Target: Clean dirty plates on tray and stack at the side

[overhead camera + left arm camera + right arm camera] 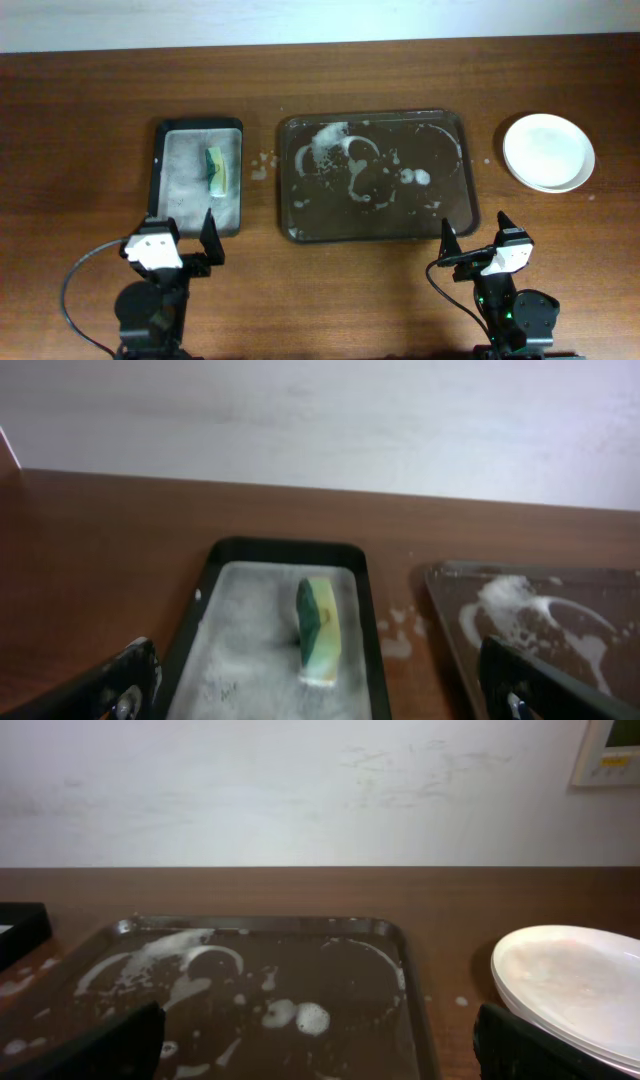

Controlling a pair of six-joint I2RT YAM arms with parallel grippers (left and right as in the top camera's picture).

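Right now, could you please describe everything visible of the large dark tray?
The large tray is dark brown-black, rectangular with rounded corners and a raised rim, plastic-looking and wet. It lies flat on the wooden table, with nothing on it but white soap foam in rings and blobs, mostly toward its left half. The smaller soapy tray sits to its left, the white plates to its right, both apart from it.

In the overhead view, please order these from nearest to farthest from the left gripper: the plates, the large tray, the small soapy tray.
1. Small soapy tray: directly in front of the left gripper.
2. Large tray: to the right, at the table's middle.
3. Plates: stacked at the far right side.
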